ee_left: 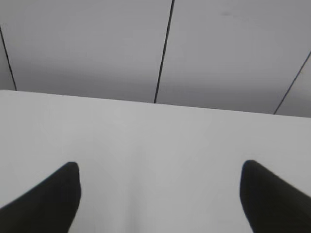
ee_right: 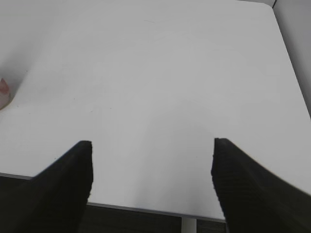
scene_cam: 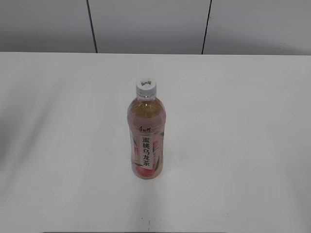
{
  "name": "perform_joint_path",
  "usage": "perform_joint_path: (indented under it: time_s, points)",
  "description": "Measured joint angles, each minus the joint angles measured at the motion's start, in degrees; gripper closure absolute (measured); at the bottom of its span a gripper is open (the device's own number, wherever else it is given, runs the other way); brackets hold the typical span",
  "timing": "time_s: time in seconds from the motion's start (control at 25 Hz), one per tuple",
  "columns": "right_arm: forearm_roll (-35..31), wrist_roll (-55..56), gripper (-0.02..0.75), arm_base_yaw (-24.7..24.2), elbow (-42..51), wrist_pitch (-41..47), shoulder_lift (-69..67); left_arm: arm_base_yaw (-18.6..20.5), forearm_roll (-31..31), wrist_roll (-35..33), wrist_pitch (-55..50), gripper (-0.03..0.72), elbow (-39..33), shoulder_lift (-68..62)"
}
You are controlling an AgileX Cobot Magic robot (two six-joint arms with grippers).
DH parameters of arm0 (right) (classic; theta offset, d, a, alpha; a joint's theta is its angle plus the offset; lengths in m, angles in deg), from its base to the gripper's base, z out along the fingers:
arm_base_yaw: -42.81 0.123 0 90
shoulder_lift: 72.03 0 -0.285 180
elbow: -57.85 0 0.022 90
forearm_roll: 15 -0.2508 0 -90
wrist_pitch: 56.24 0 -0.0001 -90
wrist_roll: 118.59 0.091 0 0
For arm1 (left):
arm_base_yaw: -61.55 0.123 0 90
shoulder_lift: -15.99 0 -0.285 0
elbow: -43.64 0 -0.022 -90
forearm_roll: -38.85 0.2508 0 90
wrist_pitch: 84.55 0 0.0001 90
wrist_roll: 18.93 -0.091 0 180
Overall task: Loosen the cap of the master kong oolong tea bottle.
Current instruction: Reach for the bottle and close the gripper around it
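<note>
1. The left gripper (ee_left: 160, 194) is spread wide: its two dark fingers (ee_left: 48, 199) sit at the lower left and lower right corners of the left wrist view, with only bare white table (ee_left: 155, 141) between them and nothing held.
2. The right gripper (ee_right: 151, 184) is likewise released, its ribbed black fingers (ee_right: 245, 189) far apart at the bottom of the right wrist view, above the table's near edge.
3. Neither gripper appears in the exterior view.
4. The bottle (scene_cam: 146, 138) stands upright near the middle of the exterior view, alone on the table, its label strip facing the camera.
5. The cap (scene_cam: 146, 87) sits on the bottle's neck.
6. A pink sliver of the bottle shows at the left edge of the right wrist view.
7. A grey panelled wall (scene_cam: 146, 24) fills the top of the exterior view.
</note>
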Motion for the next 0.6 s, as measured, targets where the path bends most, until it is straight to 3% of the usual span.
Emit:
perform_joint_path:
  time_s: [0.32,0.6]
  points:
    - [0.1,0.0,0.16,0.0,0.0,0.0,0.0,0.0,-2.7,0.0,19.7,0.093,-0.1,-15.1]
    - [0.1,0.0,0.16,0.0,0.0,0.0,0.0,-0.6,-2.6,0.0,28.9,0.099,-0.1,-27.1]
